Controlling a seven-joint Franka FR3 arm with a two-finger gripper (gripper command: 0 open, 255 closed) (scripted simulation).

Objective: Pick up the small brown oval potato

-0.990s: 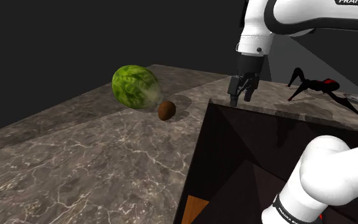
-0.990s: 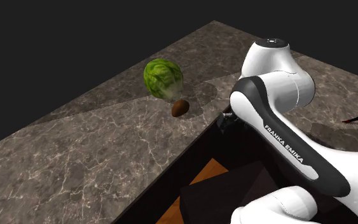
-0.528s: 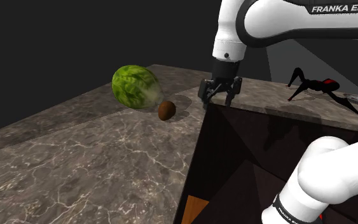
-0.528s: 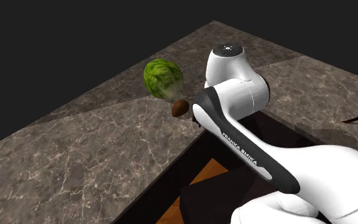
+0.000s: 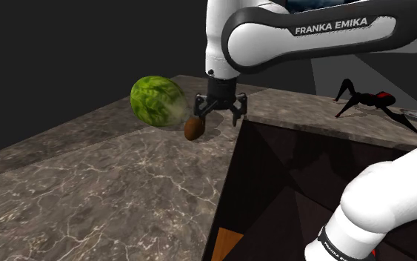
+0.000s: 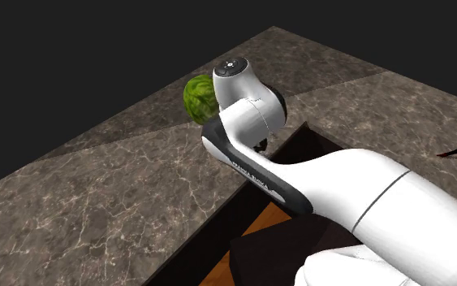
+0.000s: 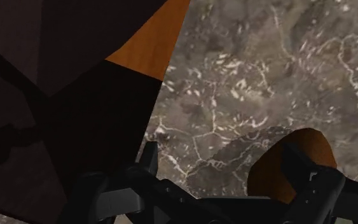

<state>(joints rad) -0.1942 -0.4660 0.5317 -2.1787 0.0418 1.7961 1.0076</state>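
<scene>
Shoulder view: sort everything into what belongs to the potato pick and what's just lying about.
Job: brown potato; open tool hovering close by it.
Lying about: green leafy head beside the potato; black-and-red object farther off.

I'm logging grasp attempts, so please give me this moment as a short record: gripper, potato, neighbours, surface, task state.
gripper: open, low over the counter's edge
potato: brown, oval, lying on the counter, not clasped; in the wrist view it sits by one finger, off the middle of the gap
nearest neighbour: green leafy head, close beside the potato; contact cannot be told
surface: grey veined stone counter
beside gripper: dark recess sunk into the counter
farther off: black and red object
task state: potato not yet picked up
</scene>
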